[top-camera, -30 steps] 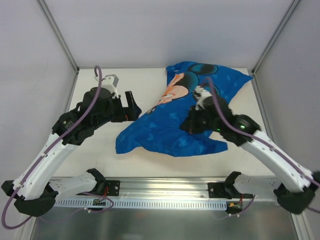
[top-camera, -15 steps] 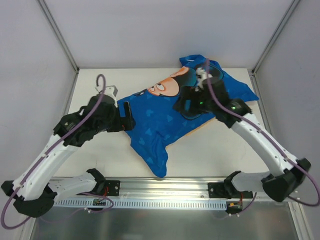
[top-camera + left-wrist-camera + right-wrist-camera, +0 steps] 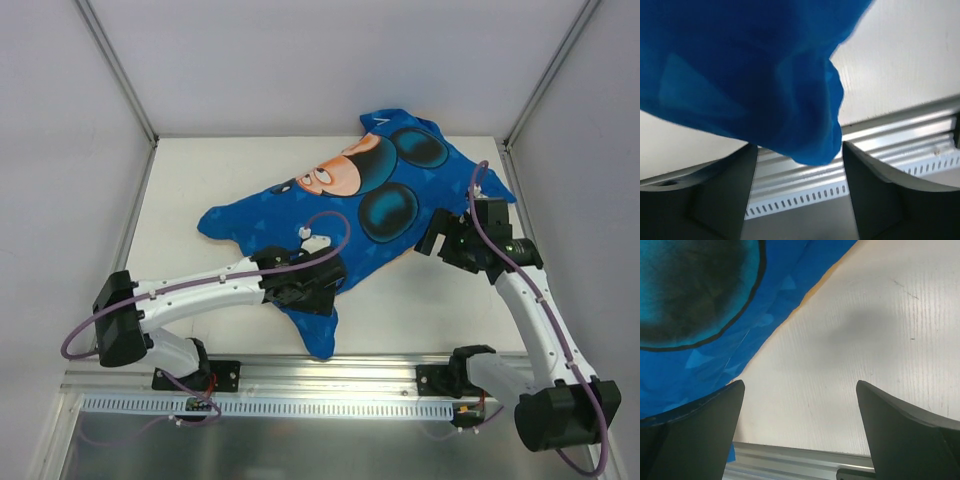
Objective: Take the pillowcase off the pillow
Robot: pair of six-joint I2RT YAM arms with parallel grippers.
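Note:
The pillowcase (image 3: 380,200) is bright blue with a Mickey face up and lies spread from the back right to the front centre. An orange edge peeks out under its right side. The pillow is hidden. My left gripper (image 3: 318,298) reaches across the front over the pillowcase's near flap. In the left wrist view the flap's blue corner (image 3: 815,145) hangs between the dark fingers (image 3: 735,190), which stand apart without pinching it. My right gripper (image 3: 440,240) stands open just right of the pillowcase (image 3: 700,315), over bare table, with nothing between its fingers (image 3: 900,425).
An aluminium rail (image 3: 330,375) with a slotted strip runs along the table's near edge and shows in both wrist views (image 3: 890,135) (image 3: 790,460). Slanted frame posts (image 3: 120,70) and white walls close in the back and both sides.
My right gripper opened, let go of the pillowcase and drew back to the right. My left arm swung down across the front to the near flap, its jaws narrowing. The pillowcase spread out leftward.

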